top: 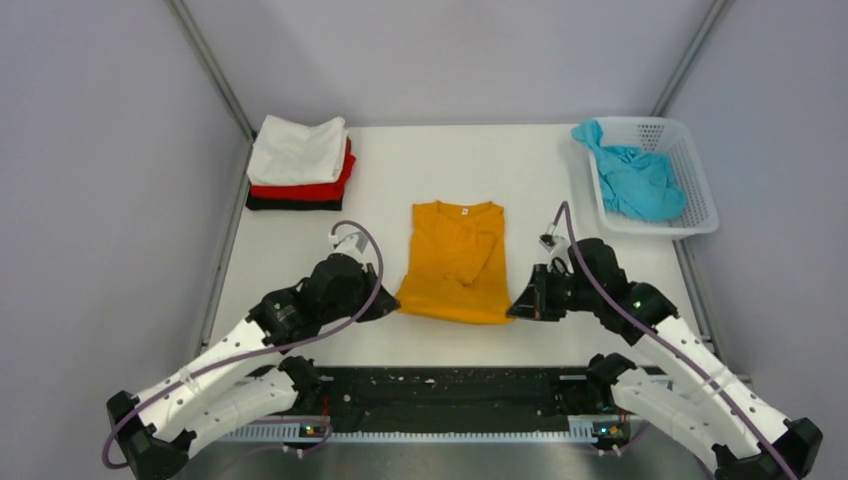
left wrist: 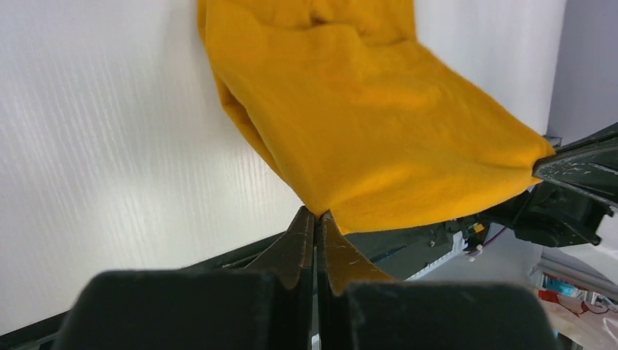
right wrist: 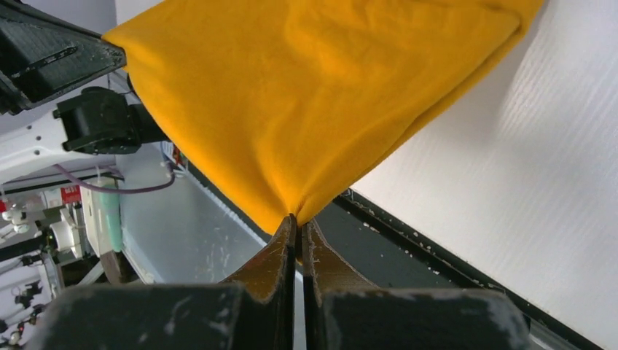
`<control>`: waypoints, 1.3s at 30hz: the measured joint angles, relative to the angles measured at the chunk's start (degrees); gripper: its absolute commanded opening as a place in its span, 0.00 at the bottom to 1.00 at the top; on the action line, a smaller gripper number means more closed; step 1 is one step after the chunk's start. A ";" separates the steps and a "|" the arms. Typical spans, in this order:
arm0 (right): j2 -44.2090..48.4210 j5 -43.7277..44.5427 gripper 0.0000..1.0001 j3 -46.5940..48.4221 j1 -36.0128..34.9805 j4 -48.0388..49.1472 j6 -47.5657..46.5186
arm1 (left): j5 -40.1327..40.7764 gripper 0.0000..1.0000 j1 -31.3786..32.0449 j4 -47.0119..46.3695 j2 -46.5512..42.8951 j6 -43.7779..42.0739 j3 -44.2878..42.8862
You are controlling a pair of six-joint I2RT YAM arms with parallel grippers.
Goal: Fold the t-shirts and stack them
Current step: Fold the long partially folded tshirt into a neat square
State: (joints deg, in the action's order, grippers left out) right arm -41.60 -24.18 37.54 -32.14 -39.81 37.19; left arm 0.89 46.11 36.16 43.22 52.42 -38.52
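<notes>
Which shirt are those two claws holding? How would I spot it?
Find the white table's middle. The orange-yellow t-shirt lies there, near corners pinched by the left gripper and right gripper. Unlike the others, it is neither stacked nor in the basket.

Mid-table, a flat shirt (top: 455, 262) lies on the table (top: 420, 160) with its near hem raised off the surface. The left gripper (top: 392, 310) is clamped on its near left corner, the right gripper (top: 513, 312) on its near right corner. A folded stack (top: 300, 165), apparently three shirts deep, sits at the far left corner. The basket (top: 700, 195) at far right holds a crumpled shirt (top: 635, 180).
</notes>
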 measured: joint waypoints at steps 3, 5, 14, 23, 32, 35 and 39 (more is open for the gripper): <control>-0.46 0.42 0.00 2.82 -0.02 -1.16 -0.37 | 2.16 0.00 0.09 0.83 0.15 -1.25 -3.39; -1.90 1.86 0.00 5.03 0.00 -1.81 -0.98 | 4.22 0.00 0.09 0.44 1.36 -2.25 -4.98; -10.67 6.38 0.00 12.07 4.85 2.08 -4.48 | 10.47 0.00 -3.26 -1.55 15.67 -7.85 -16.63; -20.24 2.16 0.00 12.72 12.22 11.96 -5.33 | 4.11 0.00 -13.86 -5.40 27.36 -12.09 -22.45; -31.34 -2.01 0.00 14.25 17.53 21.09 -5.09 | 1.60 0.00 -17.64 -6.95 40.33 -15.04 -30.49; -35.17 -3.06 0.00 15.15 18.93 23.15 -5.01 | 1.62 0.00 -18.53 -7.13 44.59 -15.34 -34.14; -40.04 -3.87 0.00 16.90 20.11 26.08 -4.68 | 1.68 0.00 -19.50 -7.04 50.53 -15.63 -38.71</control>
State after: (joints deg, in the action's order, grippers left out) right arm -81.65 -28.05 54.43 -12.03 -13.74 32.51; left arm 2.57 26.61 29.12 93.76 36.80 -77.23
